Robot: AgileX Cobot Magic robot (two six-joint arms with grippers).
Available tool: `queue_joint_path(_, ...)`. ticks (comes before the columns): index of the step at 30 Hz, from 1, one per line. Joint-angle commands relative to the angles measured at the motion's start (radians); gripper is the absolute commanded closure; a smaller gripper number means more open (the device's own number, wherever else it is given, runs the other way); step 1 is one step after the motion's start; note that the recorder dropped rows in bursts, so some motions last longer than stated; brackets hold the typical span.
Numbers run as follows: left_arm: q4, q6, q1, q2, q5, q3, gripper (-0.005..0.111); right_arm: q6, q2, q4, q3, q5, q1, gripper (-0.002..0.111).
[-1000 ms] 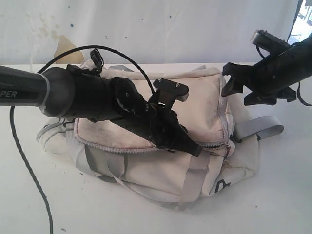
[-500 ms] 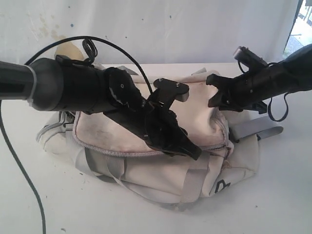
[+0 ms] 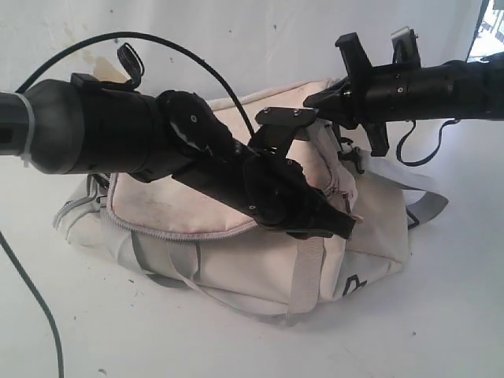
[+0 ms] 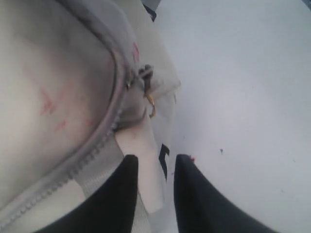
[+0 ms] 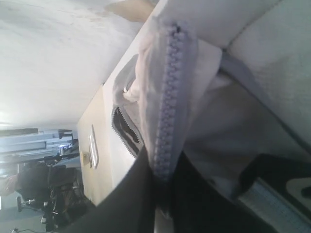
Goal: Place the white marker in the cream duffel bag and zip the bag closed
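The cream duffel bag (image 3: 236, 260) lies on the white table, its top zipper (image 3: 165, 228) running along the front edge. My right gripper (image 3: 311, 101) is shut on the bag's zippered edge (image 5: 167, 111) at the far right corner and holds that fabric up. My left gripper (image 3: 342, 228) is at the bag's near right corner, beside the zipper slider (image 4: 146, 77). Its jaws stand apart with nothing between them. The white marker is out of view.
A grey strap (image 3: 429, 205) trails from the bag's right end onto the table (image 3: 441, 315). A black cable (image 3: 31, 299) hangs off the left arm over the table's left side. A white wall stands close behind the bag.
My right gripper came left onto the bag's far right corner, shut on the zipper edge and pulled it up. My left gripper slid right along the front zipper.
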State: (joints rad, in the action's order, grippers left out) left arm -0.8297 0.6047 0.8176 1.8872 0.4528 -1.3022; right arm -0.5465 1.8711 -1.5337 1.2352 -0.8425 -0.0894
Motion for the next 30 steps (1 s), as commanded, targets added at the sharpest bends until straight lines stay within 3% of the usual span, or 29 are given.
queue_joint_path(1,-0.091,0.009,0.007,-0.004,-0.083,-0.003,0.074,0.065,-0.031,0.024,0.011,-0.090,0.003,0.108)
queue_joint_path(6,-0.288,-0.007,0.007,-0.002,-0.118,-0.003,0.056,0.065,-0.034,0.050,0.011,-0.140,0.003,0.108)
queue_joint_path(9,-0.291,-0.005,0.017,0.007,-0.077,-0.003,0.050,0.091,-0.034,0.050,0.011,-0.149,0.003,0.108)
queue_joint_path(15,-0.238,-0.029,0.057,0.028,-0.077,-0.003,0.050,0.128,-0.036,0.046,0.011,-0.174,0.003,0.108)
queue_joint_path(18,-0.144,-0.147,0.069,0.026,-0.066,-0.003,0.052,0.132,-0.043,0.042,0.011,-0.170,0.003,0.108)
queue_joint_path(25,0.306,-0.664,0.068,0.026,-0.077,-0.003,0.055,0.132,-0.045,0.044,0.011,-0.165,0.003,0.108)
queue_joint_path(27,0.341,-0.773,0.068,0.026,-0.102,-0.003,0.055,0.132,-0.045,0.044,0.011,-0.155,0.003,0.108)
queue_joint_path(30,0.329,-0.790,0.072,0.026,-0.172,-0.003,0.055,0.132,-0.045,0.044,0.011,-0.145,0.003,0.108)
